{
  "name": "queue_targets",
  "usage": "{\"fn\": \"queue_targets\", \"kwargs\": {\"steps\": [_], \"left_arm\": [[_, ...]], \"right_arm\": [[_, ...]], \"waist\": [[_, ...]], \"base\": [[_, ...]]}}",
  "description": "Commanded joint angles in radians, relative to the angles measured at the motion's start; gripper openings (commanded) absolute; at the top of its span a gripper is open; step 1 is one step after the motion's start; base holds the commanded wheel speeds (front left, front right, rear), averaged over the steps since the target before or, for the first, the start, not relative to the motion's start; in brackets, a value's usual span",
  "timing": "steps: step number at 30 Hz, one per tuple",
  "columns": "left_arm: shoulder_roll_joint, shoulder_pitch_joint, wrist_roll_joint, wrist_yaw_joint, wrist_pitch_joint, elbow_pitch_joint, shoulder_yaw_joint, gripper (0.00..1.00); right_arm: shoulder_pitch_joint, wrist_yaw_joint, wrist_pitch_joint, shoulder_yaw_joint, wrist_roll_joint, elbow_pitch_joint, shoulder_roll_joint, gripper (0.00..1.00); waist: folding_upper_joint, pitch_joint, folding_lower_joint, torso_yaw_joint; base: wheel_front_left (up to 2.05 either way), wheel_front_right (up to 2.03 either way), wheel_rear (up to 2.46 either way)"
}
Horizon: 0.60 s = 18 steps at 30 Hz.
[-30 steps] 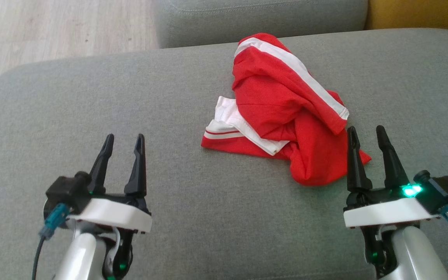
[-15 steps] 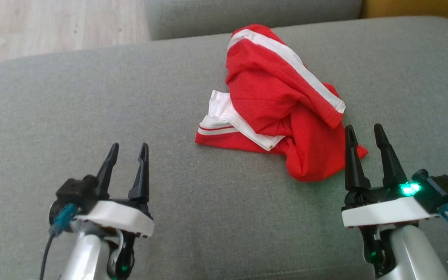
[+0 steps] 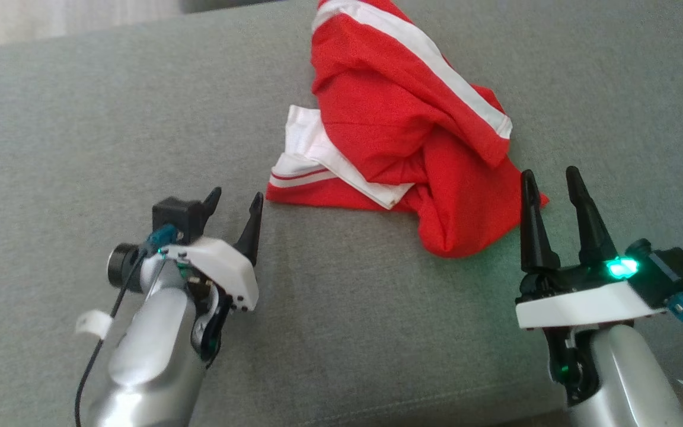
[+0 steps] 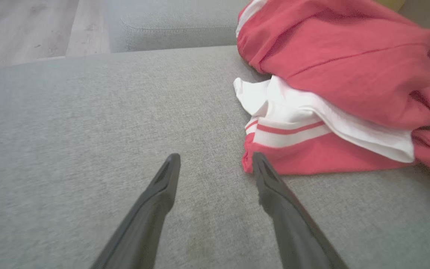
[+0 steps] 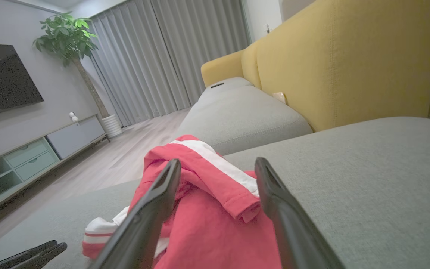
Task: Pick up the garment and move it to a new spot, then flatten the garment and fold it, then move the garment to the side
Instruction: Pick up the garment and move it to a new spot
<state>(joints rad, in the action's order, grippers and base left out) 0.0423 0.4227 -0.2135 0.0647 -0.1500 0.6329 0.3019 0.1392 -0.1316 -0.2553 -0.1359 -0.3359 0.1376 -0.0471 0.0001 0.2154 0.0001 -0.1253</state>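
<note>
Garment (image 3: 401, 130) crumpled between my arms; left gripper (image 3: 236, 194), jaws spread, just beside its hem corner; right gripper (image 3: 549, 172), likewise spread, near its right edge.

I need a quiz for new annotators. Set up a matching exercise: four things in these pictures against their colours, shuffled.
Things:
1. garment
2. seat cushion
3. backrest
4. television

Colours:
A. yellow
B. black
C. red with white stripes
D. grey

Pairs: 1-C, 2-D, 3-A, 4-B
</note>
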Motion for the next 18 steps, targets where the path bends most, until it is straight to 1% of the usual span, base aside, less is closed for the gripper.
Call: {"fn": "queue_targets", "kwargs": {"steps": [1,5,9,18], "left_arm": [[0.009,0.062,0.007,-0.003,0.006,-0.001,-0.022,1.0],[0.009,0.126,-0.004,0.031,-0.005,0.056,0.015,1.0],[0.008,0.167,-0.015,0.051,-0.014,0.096,0.065,1.0],[0.008,0.238,-0.049,0.061,-0.007,0.178,0.141,1.0]], "right_arm": [[0.032,0.001,-0.006,-0.028,0.004,-0.037,-0.003,1.0],[0.043,0.001,-0.006,-0.032,-0.001,-0.036,-0.003,1.0],[0.048,0.001,-0.006,-0.036,-0.009,-0.035,-0.003,1.0],[0.065,0.001,-0.006,-0.055,-0.026,-0.033,-0.003,1.0]], "waist": [[-0.0001,0.026,-0.0001,-0.023],[-0.0001,0.052,-0.0001,-0.048],[-0.0001,0.066,-0.0001,-0.069],[-0.0001,0.088,-0.0001,-0.113]], "base": [[0.0,0.0,0.0],[0.0,0.0,0.0],[0.0,0.0,0.0],[0.0,0.0,0.0]]}}
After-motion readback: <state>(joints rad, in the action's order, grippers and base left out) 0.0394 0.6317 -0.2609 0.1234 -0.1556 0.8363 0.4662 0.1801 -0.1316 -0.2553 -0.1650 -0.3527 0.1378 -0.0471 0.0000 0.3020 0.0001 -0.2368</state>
